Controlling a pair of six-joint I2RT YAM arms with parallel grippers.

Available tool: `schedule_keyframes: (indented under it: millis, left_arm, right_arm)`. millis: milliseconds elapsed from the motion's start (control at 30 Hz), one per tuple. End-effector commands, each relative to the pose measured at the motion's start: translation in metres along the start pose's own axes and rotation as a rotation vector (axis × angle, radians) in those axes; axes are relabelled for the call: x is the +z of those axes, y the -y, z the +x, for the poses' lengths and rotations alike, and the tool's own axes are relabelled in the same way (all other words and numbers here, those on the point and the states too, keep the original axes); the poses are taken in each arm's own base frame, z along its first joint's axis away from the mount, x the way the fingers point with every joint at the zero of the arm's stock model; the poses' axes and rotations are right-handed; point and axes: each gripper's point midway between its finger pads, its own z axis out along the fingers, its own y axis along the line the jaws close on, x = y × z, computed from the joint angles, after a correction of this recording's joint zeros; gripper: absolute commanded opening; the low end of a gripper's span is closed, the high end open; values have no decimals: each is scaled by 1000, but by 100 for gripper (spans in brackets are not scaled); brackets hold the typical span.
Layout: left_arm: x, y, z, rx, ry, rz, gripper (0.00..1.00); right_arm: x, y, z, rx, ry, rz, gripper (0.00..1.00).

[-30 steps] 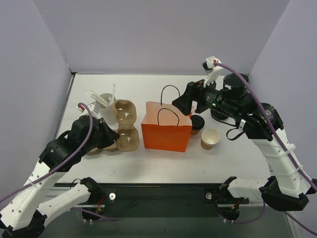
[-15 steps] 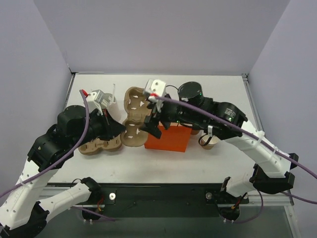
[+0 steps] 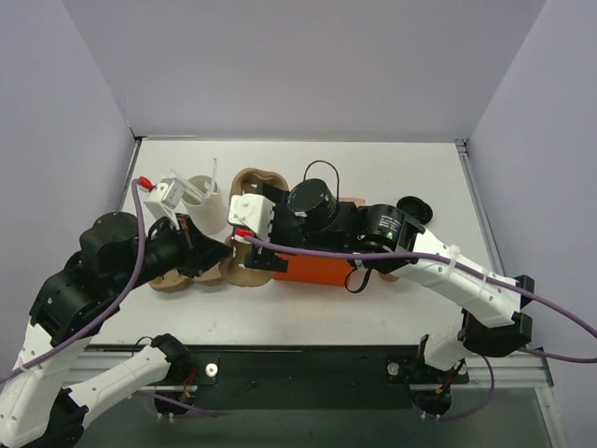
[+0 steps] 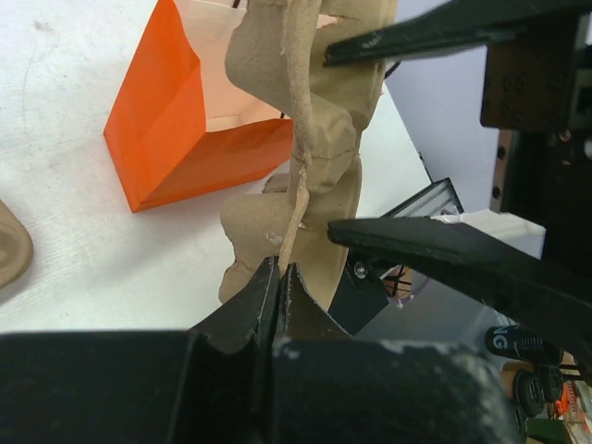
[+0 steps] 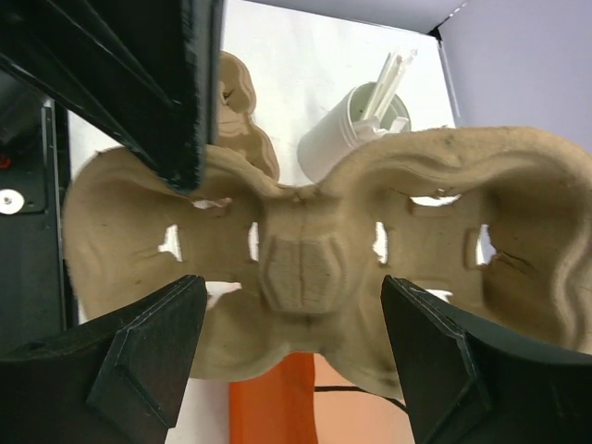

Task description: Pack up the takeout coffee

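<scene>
Takeout coffee, small tan kraft-paper cup with black plastic lid: hidden beneath right arm, exact spot cannot tell. Left hand (image 4: 280, 273) pressed together, pinching rim of tan moulded-pulp cup carrier (image 4: 314, 139). Right hand (image 5: 291, 301) spread, straddling carrier. Orange paper bag (image 4: 176, 139) beyond left hand.

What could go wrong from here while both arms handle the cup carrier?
The left gripper pinches only the thin edge of the cup carrier, so the pulp might tear or twist when the open right gripper closes across it. The right arm reaches across the orange bag and might crush or tip it.
</scene>
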Motion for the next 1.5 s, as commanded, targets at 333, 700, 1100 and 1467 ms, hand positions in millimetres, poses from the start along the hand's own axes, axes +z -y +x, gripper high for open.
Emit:
schedule_keyframes:
  millis: [333, 700, 1100, 1467]
  left_arm:
    - [-6, 15, 1, 20, 15, 100, 0]
    - [-5, 16, -4, 15, 40, 97, 0]
    - [-29, -19, -36, -18, 251, -101, 55]
    - [-25, -37, -54, 39, 336, -202, 61]
  right_arm:
    - [11, 15, -8, -77, -2, 64, 70]
    - [17, 6, -5, -80, -5, 26, 41]
    - [6, 41, -13, 43, 10, 184, 41]
    - [-41, 128, -19, 390, 69, 567, 48]
